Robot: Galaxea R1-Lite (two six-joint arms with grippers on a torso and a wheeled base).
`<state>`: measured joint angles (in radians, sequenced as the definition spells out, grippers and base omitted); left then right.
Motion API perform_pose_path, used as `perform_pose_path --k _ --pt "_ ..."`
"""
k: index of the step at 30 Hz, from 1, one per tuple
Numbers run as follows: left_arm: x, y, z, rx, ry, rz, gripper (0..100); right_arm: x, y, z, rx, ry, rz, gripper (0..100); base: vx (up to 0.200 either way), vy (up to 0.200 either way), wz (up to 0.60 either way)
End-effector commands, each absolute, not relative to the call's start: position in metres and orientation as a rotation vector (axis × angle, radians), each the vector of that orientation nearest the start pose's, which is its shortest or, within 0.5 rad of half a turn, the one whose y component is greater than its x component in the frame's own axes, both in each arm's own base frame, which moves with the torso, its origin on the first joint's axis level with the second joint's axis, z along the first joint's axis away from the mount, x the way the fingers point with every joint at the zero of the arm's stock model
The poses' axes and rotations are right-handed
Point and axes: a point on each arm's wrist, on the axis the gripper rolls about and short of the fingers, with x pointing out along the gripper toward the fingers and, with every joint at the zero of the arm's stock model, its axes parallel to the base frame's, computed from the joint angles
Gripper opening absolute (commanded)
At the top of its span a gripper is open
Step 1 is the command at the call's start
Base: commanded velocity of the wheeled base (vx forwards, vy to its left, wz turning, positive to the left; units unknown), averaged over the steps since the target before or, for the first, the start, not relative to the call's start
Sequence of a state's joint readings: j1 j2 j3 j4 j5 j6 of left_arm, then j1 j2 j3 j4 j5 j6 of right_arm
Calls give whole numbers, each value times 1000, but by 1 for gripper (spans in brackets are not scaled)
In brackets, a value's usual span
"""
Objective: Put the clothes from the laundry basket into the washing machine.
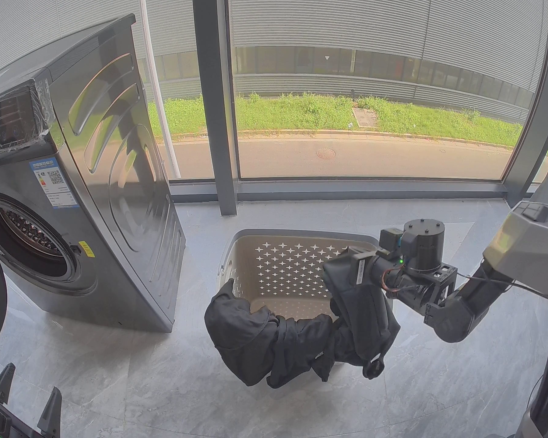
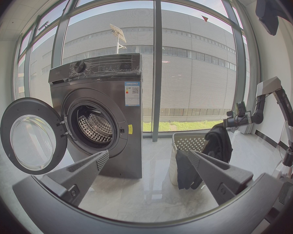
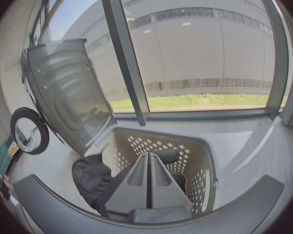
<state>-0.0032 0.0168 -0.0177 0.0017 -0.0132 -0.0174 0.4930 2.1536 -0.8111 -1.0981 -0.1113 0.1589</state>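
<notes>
Right end effector [image 3: 148, 179] clenched on a black jacket [image 1: 268, 342] over the laundry basket [image 1: 243, 263]: soft, light, likely best gripped mid-bunch.

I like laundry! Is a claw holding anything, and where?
The right claw pinches the black garment by a fold at its raised end. The left claw holds nothing.

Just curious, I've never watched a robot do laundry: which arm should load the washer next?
Right, probably: the right gripper is shut on the black garment draped over the rim of the laundry basket. The left gripper is open, low by the washing machine.
</notes>
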Motion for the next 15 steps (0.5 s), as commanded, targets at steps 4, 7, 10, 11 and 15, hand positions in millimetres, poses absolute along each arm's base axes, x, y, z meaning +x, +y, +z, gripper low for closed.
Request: perform_pose_path --k 4,7,10,11,15 --pt "-23 0 76 -17 0 -15 100 298 170 181 185 -6 426 0 0 0 0" --pt "-23 0 76 -15 0 -14 100 279 165 209 220 -48 448 0 0 0 0" --pt "-23 0 76 -12 0 -14 100 266 163 226 238 -74 466 0 0 0 0" --pt "-23 0 76 -12 0 -14 100 261 162 232 246 -86 473 0 0 0 0" --pt "-23 0 76 -11 2 -14 100 253 159 237 268 -103 487 0 0 0 0"
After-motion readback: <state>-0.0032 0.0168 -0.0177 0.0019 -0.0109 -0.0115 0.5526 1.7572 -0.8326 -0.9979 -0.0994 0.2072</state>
